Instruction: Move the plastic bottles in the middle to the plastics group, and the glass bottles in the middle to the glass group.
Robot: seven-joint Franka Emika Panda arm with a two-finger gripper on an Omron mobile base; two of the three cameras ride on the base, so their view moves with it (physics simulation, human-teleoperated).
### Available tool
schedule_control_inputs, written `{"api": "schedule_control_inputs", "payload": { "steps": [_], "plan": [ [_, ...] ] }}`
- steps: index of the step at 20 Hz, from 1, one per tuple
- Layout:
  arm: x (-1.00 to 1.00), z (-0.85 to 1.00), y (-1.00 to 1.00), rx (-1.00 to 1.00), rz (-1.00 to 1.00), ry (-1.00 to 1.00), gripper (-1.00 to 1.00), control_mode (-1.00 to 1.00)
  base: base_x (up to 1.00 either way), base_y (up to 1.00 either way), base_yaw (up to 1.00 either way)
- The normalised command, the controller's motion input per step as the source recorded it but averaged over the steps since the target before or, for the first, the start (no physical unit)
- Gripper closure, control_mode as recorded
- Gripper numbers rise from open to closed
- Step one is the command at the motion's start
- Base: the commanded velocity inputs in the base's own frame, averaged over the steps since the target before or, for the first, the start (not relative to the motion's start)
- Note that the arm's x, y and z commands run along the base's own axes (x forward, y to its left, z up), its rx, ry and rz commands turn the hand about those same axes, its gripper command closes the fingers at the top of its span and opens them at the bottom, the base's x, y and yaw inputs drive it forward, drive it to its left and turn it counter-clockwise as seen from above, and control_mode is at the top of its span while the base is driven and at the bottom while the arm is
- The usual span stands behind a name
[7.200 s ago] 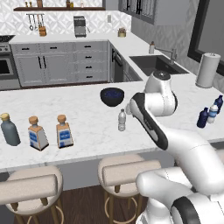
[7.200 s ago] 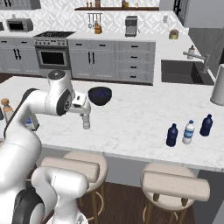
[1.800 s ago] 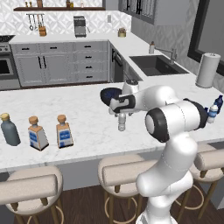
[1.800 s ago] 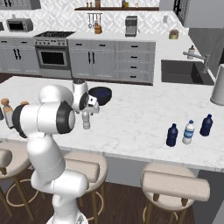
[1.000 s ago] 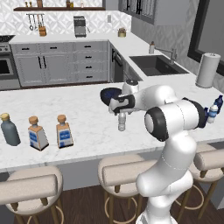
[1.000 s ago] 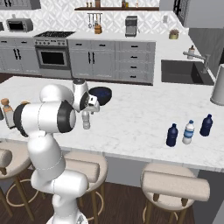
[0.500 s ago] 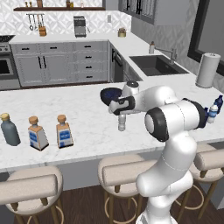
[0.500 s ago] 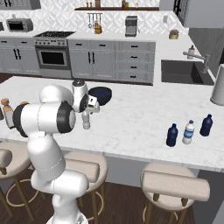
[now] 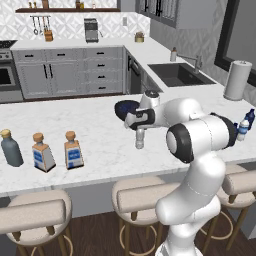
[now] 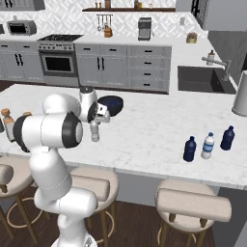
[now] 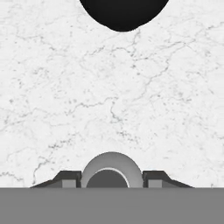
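A small clear plastic bottle with a white cap (image 9: 140, 140) (image 10: 95, 132) stands upright mid-counter, just in front of a dark bowl. My gripper (image 9: 140, 132) (image 10: 95, 123) points straight down over its top. In the hand view the bottle's round top (image 11: 111, 168) sits between the two fingertips (image 11: 70, 178), which press against its sides; the gripper (image 11: 111, 180) is shut on it. The plastics group (image 10: 208, 145) stands at the right end: two dark blue bottles and a clear one. The glass group (image 9: 42, 152) stands at the left end: a grey-blue bottle (image 9: 11, 148) and two cork-stoppered square bottles.
The dark bowl (image 9: 126, 108) (image 10: 111, 104) (image 11: 124, 11) sits close behind the held bottle. A sink (image 9: 176, 74) and a paper towel roll (image 9: 236, 80) are at the back right. Stools line the counter's near edge. White marble (image 10: 149, 130) stretches between the bottle and the plastics group.
The jaws have closed in onto the clear bottle. The arm and the bottle have stayed in place.
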Motion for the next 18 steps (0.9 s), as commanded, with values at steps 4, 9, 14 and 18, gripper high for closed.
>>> {"api": "schedule_control_inputs", "payload": {
  "steps": [4, 9, 14, 18],
  "plan": [
    [0.0, 0.48, -0.42, 0.0, -0.02, 0.05, 1.0, -1.0, 0.0, 0.0, 0.0],
    [0.05, 0.43, -0.75, 0.0, -0.06, 0.03, 1.0, -1.0, 0.0, 0.0, 0.0],
    [0.01, 0.14, -0.95, 0.0, -0.09, 0.05, 1.0, -1.0, 0.0, 0.0, 0.0],
    [0.0, 0.0, -1.0, 0.0, -0.09, 0.03, 1.0, -1.0, 0.0, 0.0, 0.0]
  ]
}}
